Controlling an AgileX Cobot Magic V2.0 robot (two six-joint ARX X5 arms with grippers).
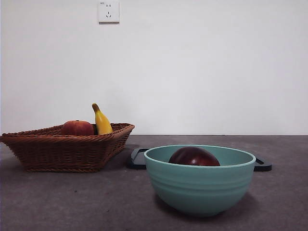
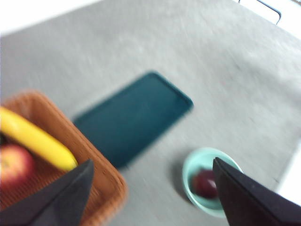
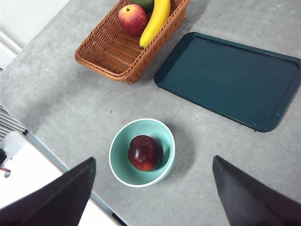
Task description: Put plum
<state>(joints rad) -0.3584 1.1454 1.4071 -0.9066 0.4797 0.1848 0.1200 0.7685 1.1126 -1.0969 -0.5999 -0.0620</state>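
Glossy maroon plum (image 3: pixel 145 152) sits in bowl (image 3: pixel 121 174).

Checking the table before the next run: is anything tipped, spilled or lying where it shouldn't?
Nothing stands out. The plum sits inside the upright bowl, the banana and red-orange fruit lie in the basket, and the tray lies flat and bare. Both grippers hang above, jaws open.

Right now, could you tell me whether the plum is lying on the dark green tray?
No, the plum sits inside the pale green bowl, apart from the dark green tray.
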